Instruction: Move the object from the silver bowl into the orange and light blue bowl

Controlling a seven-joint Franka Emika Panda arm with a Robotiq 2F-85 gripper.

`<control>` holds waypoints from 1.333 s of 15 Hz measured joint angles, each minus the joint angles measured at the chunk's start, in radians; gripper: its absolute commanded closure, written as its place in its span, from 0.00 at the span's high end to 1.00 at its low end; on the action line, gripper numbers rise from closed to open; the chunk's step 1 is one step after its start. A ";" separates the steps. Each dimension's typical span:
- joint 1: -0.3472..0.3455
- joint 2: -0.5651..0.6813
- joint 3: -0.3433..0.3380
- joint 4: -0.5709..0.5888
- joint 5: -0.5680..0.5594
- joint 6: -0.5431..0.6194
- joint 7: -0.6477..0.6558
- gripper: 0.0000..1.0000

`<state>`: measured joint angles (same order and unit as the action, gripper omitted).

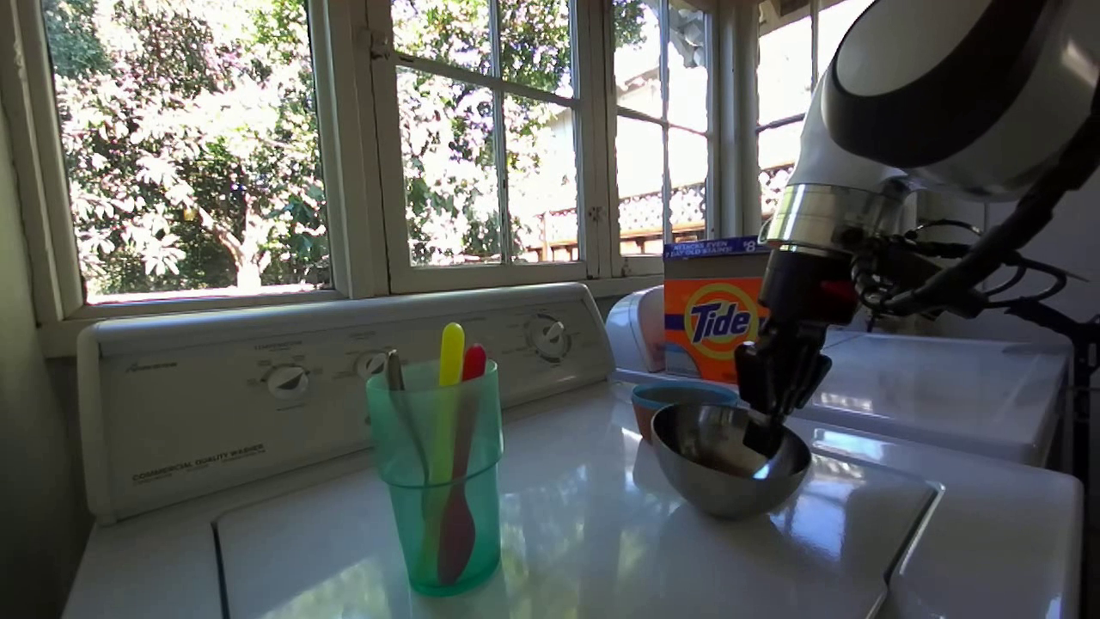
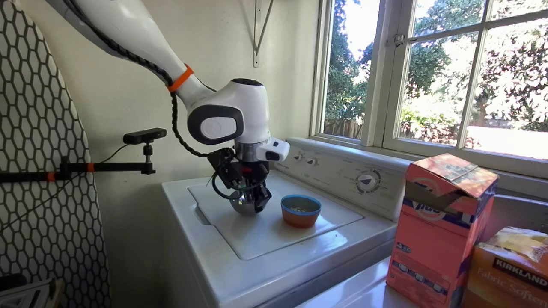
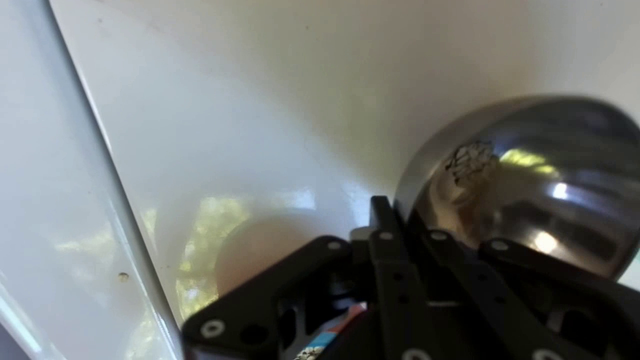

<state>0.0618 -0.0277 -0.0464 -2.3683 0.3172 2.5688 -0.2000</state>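
Note:
The silver bowl [image 1: 713, 492] is on the washer lid, its rim tilted; I cannot tell whether it is lifted. It also shows partly behind the gripper in an exterior view [image 2: 244, 208] and at right in the wrist view [image 3: 555, 210]. My gripper [image 3: 397, 205] is shut on its rim, one finger inside and one outside. A patch of pale pieces [image 3: 472, 161] shows on the bowl's inside; I cannot tell contents from reflection. The orange and light blue bowl [image 2: 299, 220] stands close beside it, with pale pieces [image 2: 298, 209] inside. A sliver shows behind the gripper [image 3: 322, 339].
A teal cup [image 1: 443, 516] with utensils stands on the washer [image 1: 567, 550]. A Tide box [image 1: 713, 331] stands behind the bowls in an exterior view, with a Kirkland box [image 2: 509, 269] beside it [image 2: 436, 239]. The washer's control panel [image 2: 342, 171] rises along the back.

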 measured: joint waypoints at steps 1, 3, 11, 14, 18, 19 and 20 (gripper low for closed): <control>-0.002 -0.001 0.002 0.004 -0.001 0.000 0.001 0.01; -0.005 -0.001 0.006 0.008 -0.001 0.003 0.001 0.01; 0.015 -0.004 0.038 0.013 0.232 0.281 -0.256 0.01; 0.034 -0.010 0.047 0.033 0.369 0.306 -0.376 0.01; 0.033 -0.019 0.040 0.048 0.450 0.322 -0.411 0.01; 0.028 -0.022 0.036 0.048 0.451 0.334 -0.408 0.04; 0.023 -0.025 0.031 0.048 0.452 0.338 -0.407 0.04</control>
<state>0.0851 -0.0526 -0.0153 -2.3201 0.7687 2.9066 -0.6074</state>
